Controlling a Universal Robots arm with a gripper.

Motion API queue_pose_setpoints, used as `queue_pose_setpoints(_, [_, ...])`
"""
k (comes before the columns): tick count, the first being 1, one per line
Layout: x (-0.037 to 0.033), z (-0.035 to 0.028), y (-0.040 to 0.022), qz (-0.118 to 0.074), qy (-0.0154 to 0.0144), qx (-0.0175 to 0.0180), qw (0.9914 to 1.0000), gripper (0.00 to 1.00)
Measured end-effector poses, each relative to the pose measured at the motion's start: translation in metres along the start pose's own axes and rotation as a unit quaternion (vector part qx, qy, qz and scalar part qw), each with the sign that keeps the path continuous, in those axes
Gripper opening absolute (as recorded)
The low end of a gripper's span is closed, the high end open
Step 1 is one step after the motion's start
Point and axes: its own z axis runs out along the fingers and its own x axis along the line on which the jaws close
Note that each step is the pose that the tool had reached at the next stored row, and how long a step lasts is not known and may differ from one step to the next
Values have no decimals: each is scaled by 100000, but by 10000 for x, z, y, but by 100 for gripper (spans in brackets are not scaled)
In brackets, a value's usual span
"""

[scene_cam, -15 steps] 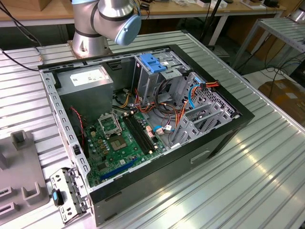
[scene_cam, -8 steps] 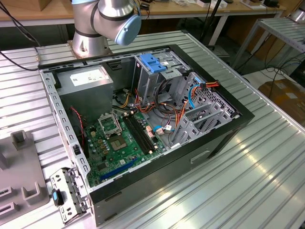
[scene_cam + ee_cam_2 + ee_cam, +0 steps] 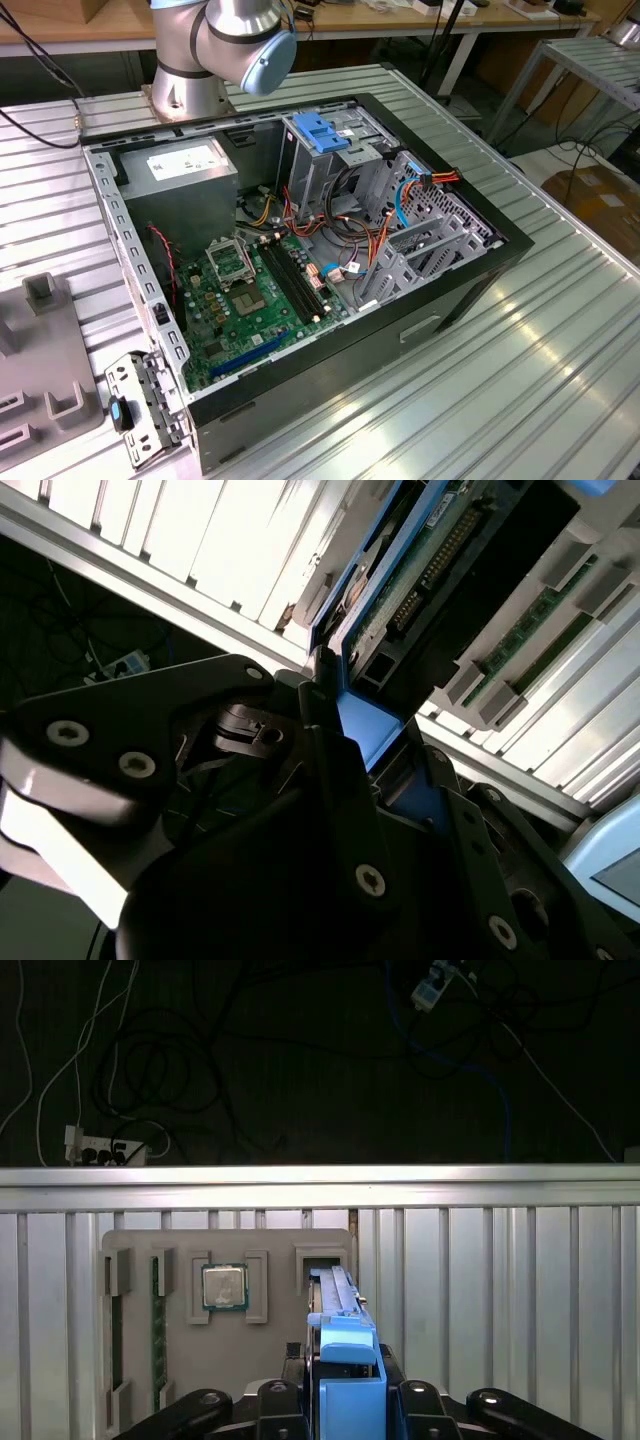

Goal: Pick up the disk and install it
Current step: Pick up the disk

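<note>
In the first wrist view the disk (image 3: 340,1310) stands on edge, its blue plastic frame running away from the camera towards a slot in the grey holder tray (image 3: 140,1245). My gripper (image 3: 347,1400) has a black finger (image 3: 283,1397) on each side of the blue frame and is shut on the disk. In the second wrist view the disk (image 3: 420,570) shows its green circuit-board side and blue edge, pinched in the gripper (image 3: 375,750). The open computer case (image 3: 480,290) lies on the ribbed metal table in the exterior view.
Inside the case sit a green motherboard (image 3: 250,300), a grey power-supply box (image 3: 185,165) and a metal cage with a blue cap (image 3: 320,135). The arm's base (image 3: 190,60) stands behind the case. The holder tray carries a processor chip (image 3: 224,1287) and memory sticks (image 3: 158,1330). The table's edge rail (image 3: 320,1190) lies beyond.
</note>
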Motion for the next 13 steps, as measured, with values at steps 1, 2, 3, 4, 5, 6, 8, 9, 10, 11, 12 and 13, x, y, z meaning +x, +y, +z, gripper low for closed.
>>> queue_pose_setpoints(1, [0,0,0,-1,3,0,100000,37])
queue_pose_setpoints(2, [0,-1,0,0,1,-2,100000,37])
queue_pose_setpoints(3, [1,-1,-1,-3,-4,-6,100000,37])
queue_pose_setpoints(4, [1,-3,0,-3,-13,-10,100000,37])
queue_pose_setpoints(5, [1,-4,0,-1,-19,-5,100000,37])
queue_pose_setpoints(6, [1,-10,0,1,-16,-12,100000,37])
queue_pose_setpoints(8, [1,-28,0,-1,-19,-8,100000,37])
queue_pose_setpoints(9, [0,-40,0,-1,-22,-9,100000,37])
queue_pose_setpoints(10, [0,-52,0,2,-22,-5,100000,37])
queue_pose_setpoints(11, [0,-65,0,2,-20,-10,100000,37])
queue_pose_setpoints(12, [0,-80,0,0,-20,-13,100000,37])
queue_pose_setpoints(13, [-1,-97,0,1,-22,-6,100000,37])
